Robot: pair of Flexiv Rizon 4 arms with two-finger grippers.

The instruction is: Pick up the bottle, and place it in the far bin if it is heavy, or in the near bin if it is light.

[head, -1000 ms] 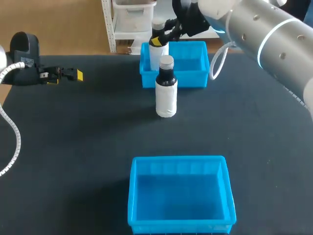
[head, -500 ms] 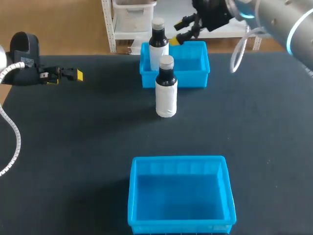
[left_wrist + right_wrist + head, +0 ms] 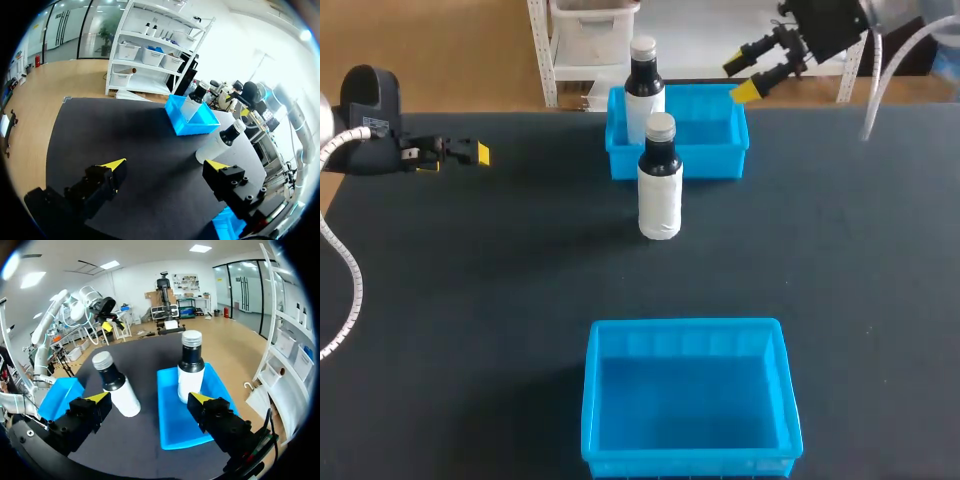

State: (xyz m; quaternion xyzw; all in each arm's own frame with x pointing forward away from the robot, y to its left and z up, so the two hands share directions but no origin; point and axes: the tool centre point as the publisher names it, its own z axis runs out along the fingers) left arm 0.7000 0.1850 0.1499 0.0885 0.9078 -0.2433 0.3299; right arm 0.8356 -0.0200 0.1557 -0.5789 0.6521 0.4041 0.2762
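Head view: I am holding the right gripper (image 3: pixel 740 78) at 1 o'clock, up near the far bin's (image 3: pixel 700 166) right rear corner, with its fingers spread and empty. One bottle (image 3: pixel 643 88) is standing upright inside that bin at 12 o'clock, and I am judging it sorted as heavy. A second bottle (image 3: pixel 659 195) is standing on the table (image 3: pixel 470 300) just in front of the bin, awaiting pickup. The left gripper (image 3: pixel 470 153), also spread, is parked at 10 o'clock, well apart from both bottles, presumably to leave the lane free. The near bin (image 3: pixel 685 326) is sitting at 6 o'clock.
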